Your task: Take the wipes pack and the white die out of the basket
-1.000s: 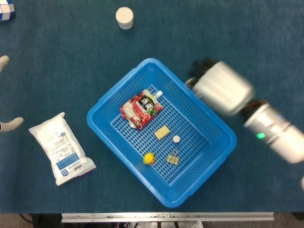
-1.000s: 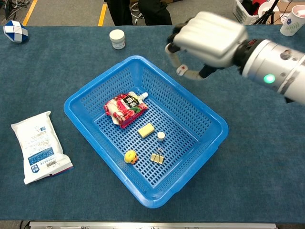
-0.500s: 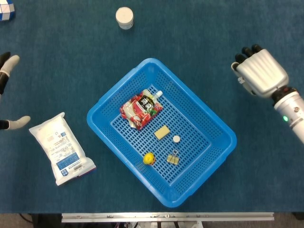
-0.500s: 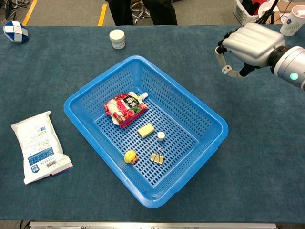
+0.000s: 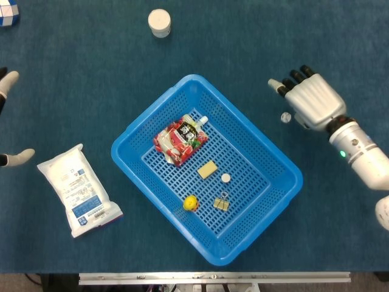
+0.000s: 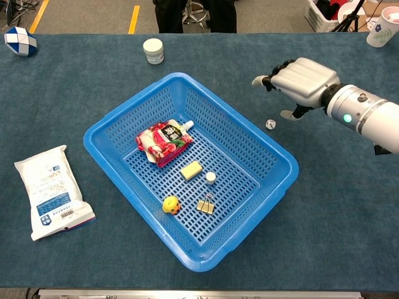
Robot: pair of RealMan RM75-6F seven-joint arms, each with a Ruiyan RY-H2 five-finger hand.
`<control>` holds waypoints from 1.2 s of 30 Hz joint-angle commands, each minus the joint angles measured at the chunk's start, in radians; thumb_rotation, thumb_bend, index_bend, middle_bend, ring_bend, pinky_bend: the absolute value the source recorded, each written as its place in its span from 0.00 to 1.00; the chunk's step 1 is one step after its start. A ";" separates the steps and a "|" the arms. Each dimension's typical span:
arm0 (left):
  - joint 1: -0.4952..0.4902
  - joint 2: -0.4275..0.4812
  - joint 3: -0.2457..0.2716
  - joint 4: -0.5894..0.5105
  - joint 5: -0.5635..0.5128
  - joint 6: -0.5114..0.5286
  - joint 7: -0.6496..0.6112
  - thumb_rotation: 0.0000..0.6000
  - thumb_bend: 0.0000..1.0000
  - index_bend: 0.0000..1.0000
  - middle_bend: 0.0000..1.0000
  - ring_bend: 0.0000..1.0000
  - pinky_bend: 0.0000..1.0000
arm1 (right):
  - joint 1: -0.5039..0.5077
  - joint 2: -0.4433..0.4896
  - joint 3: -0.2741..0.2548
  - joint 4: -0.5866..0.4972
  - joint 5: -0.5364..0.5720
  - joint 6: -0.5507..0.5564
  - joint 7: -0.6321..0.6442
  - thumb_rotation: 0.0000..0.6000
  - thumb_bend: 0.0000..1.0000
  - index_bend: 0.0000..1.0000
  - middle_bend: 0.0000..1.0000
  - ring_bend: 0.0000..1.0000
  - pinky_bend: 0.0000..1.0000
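Head view: wipes pack flat on table near left edge, outside blue basket. White die on table beside basket's right rim, just beside right hand, fingers spread, holding nothing. Left hand at left edge, fingertips only; state cannot be told.

Chest view: die below right hand. Red pouch, binder clip inside basket.

Wipes pack lies left of basket, die right.
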 commanded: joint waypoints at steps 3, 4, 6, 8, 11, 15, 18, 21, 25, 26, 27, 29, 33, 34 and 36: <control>0.011 0.004 0.005 0.007 0.009 0.012 -0.005 1.00 0.00 0.00 0.00 0.00 0.00 | -0.048 0.126 0.033 -0.146 -0.002 0.100 0.008 1.00 0.29 0.14 0.29 0.18 0.18; 0.011 0.005 0.005 0.009 0.011 0.015 -0.004 1.00 0.00 0.00 0.00 0.00 0.00 | -0.061 0.153 0.036 -0.175 -0.001 0.121 0.011 1.00 0.29 0.14 0.30 0.18 0.18; 0.011 0.001 0.005 0.017 0.016 0.019 0.005 1.00 0.00 0.00 0.00 0.00 0.00 | -0.095 0.219 0.037 -0.239 0.002 0.174 0.013 1.00 0.29 0.17 0.30 0.18 0.18; 0.011 -0.010 0.006 0.029 0.023 0.024 0.015 1.00 0.00 0.00 0.00 0.00 0.00 | -0.139 0.280 0.034 -0.293 -0.005 0.236 0.023 1.00 0.29 0.20 0.32 0.18 0.18; 0.016 -0.030 0.011 0.050 0.029 0.037 0.038 1.00 0.00 0.00 0.00 0.00 0.00 | -0.209 0.361 0.022 -0.357 -0.010 0.324 0.036 1.00 0.29 0.25 0.35 0.20 0.18; 0.022 -0.049 0.009 0.054 0.012 0.060 0.087 1.00 0.00 0.01 0.00 0.00 0.00 | -0.298 0.445 0.008 -0.431 -0.021 0.433 0.049 1.00 0.29 0.28 0.35 0.20 0.18; 0.034 -0.067 0.014 0.054 -0.008 0.087 0.137 1.00 0.00 0.01 0.00 0.00 0.00 | -0.362 0.484 -0.006 -0.464 -0.032 0.503 0.055 1.00 0.29 0.30 0.36 0.20 0.18; 0.047 -0.076 0.024 0.066 -0.015 0.100 0.159 1.00 0.00 0.01 0.00 0.00 0.00 | -0.414 0.508 -0.016 -0.481 -0.044 0.547 0.069 1.00 0.29 0.31 0.36 0.20 0.18; 0.069 -0.092 0.041 0.091 -0.001 0.121 0.168 1.00 0.00 0.04 0.00 0.00 0.00 | -0.470 0.519 -0.027 -0.488 -0.074 0.588 0.089 1.00 0.29 0.31 0.36 0.20 0.18; 0.074 -0.095 0.046 0.095 0.001 0.125 0.169 1.00 0.00 0.04 0.00 0.00 0.00 | -0.480 0.520 -0.028 -0.489 -0.079 0.596 0.090 1.00 0.29 0.31 0.36 0.20 0.18; 0.077 -0.097 0.048 0.099 0.000 0.126 0.173 1.00 0.00 0.04 0.00 0.00 0.00 | -0.490 0.520 -0.029 -0.488 -0.083 0.603 0.090 1.00 0.29 0.31 0.36 0.20 0.18; 0.086 -0.101 0.058 0.104 -0.008 0.128 0.188 1.00 0.00 0.04 0.00 0.00 0.00 | -0.509 0.517 -0.027 -0.486 -0.087 0.613 0.094 1.00 0.29 0.31 0.36 0.20 0.18; 0.105 -0.111 0.074 0.110 -0.022 0.131 0.198 1.00 0.00 0.04 0.00 0.00 0.00 | -0.535 0.509 -0.019 -0.471 -0.086 0.617 0.108 1.00 0.29 0.31 0.36 0.20 0.18; 0.109 -0.115 0.079 0.114 -0.017 0.132 0.196 1.00 0.00 0.04 0.00 0.00 0.00 | -0.541 0.506 -0.017 -0.465 -0.090 0.617 0.114 1.00 0.29 0.31 0.36 0.20 0.18; 0.113 -0.116 0.083 0.120 -0.008 0.131 0.189 1.00 0.00 0.04 0.00 0.00 0.00 | -0.554 0.498 -0.015 -0.452 -0.111 0.628 0.114 1.00 0.29 0.31 0.36 0.20 0.18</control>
